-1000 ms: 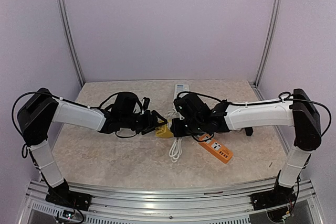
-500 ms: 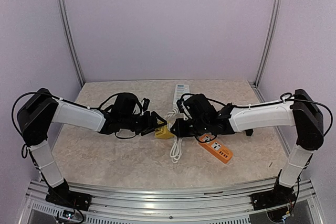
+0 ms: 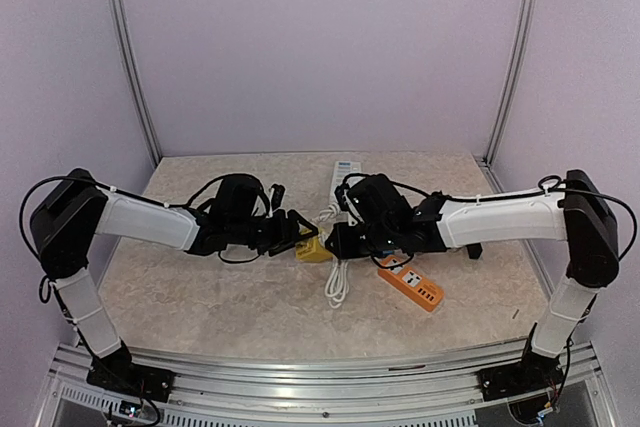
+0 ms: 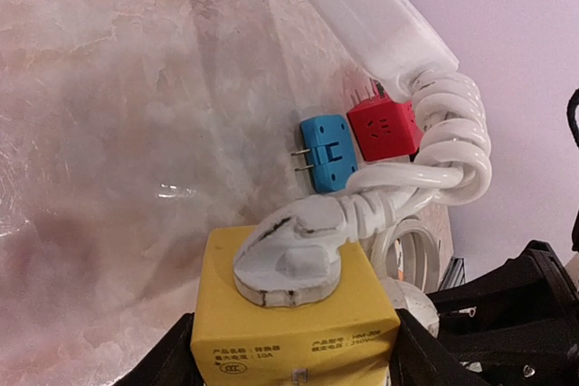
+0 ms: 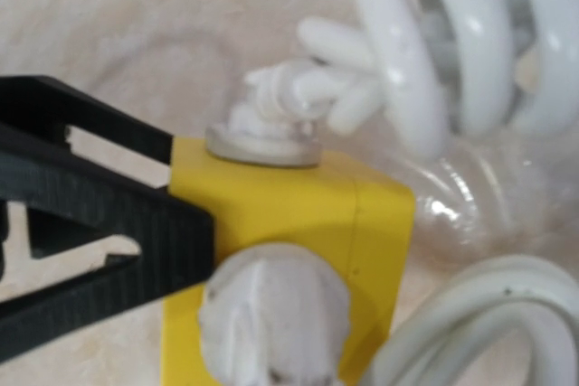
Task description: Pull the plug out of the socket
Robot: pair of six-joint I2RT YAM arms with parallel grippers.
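Left gripper [image 3: 303, 235] clamps the yellow socket [image 4: 271, 332] by its sides; the white plug [image 4: 289, 255] sits in the socket, at 12 o'clock from the fingers. Right gripper [image 3: 336, 240], closed, is just beside the socket at 3 o'clock. Farther, at 12 o'clock, lie a blue adapter [image 4: 326, 153] and a red adapter [image 4: 384, 128].

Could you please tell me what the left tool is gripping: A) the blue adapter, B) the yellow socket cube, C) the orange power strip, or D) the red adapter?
B: in the left wrist view the yellow socket cube sits clamped in the left tool, with a white plug seated in it.
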